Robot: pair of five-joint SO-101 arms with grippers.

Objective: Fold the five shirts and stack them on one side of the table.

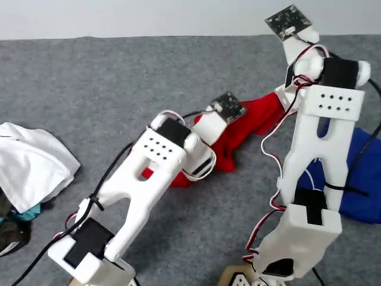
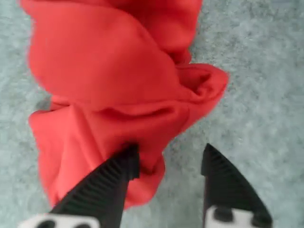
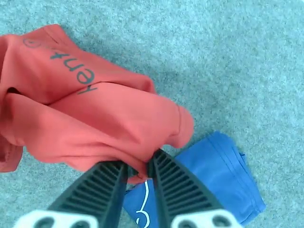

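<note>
- High view: your red shirt [image 1: 241, 128] is a crumpled strip in the middle of the frame, running between the two arms on the grey mat [image 1: 119, 83]. The blue shirt [image 1: 360, 179] lies at the right edge, partly behind the right arm [image 1: 321, 137]. The white shirt [image 1: 33, 161] is a loose heap at the left edge, with some dark cloth [image 1: 11, 232] poking out under it, maybe another shirt. The left arm [image 1: 149, 173] comes in from the lower left.
- Left wrist view: your left gripper [image 2: 171, 152] has its jaws apart. One finger is against the red cloth, the other over bare mat, and nothing is grabbed.
- Right wrist view: your right gripper [image 3: 139, 164] is pinched on an edge of the red shirt, with the blue one lying apart on the mat below. The blue's edges look layered, so I'd guess that one's folded.
- Progress: there's no stack anywhere and red and white are both unfolded, so you've got most of the job left.
</note>
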